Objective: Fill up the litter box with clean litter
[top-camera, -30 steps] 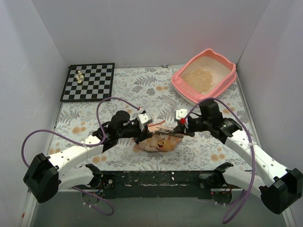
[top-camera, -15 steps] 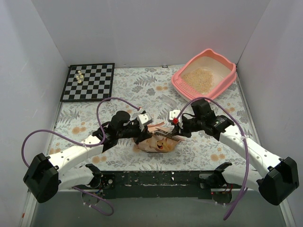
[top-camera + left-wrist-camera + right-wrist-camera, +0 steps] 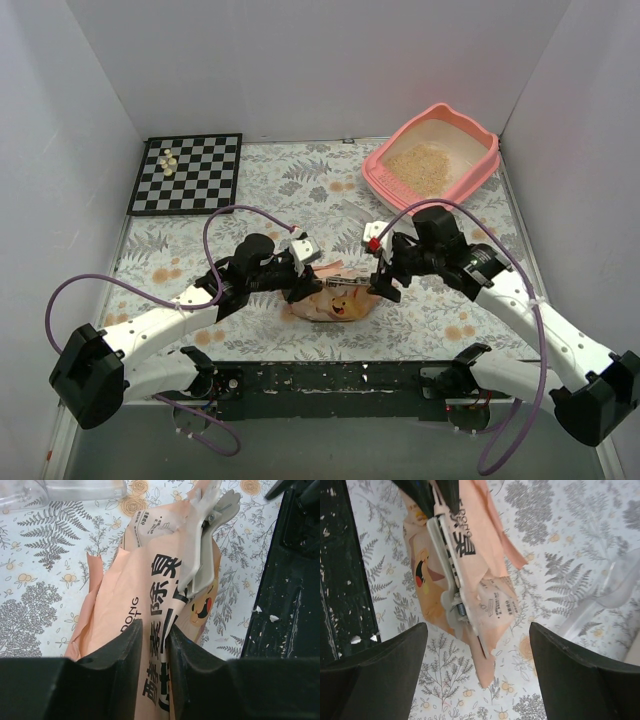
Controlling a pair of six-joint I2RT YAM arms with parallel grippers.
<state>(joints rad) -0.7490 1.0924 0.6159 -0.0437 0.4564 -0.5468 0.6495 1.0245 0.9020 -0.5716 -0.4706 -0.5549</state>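
Far right on the floral table, the pink wavy-rimmed litter box holds a grainy tan patch of clean litter. Nearer, the left gripper is opening around the crinkled peach bag. The right gripper, spread wide and empty, is still around the bag's grey plastic clip.

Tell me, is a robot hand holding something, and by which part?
Not firmly: the left gripper is opening around the peach-orange printed bag, at a flattened fold of it. The right gripper is open above the bag and holds nothing.
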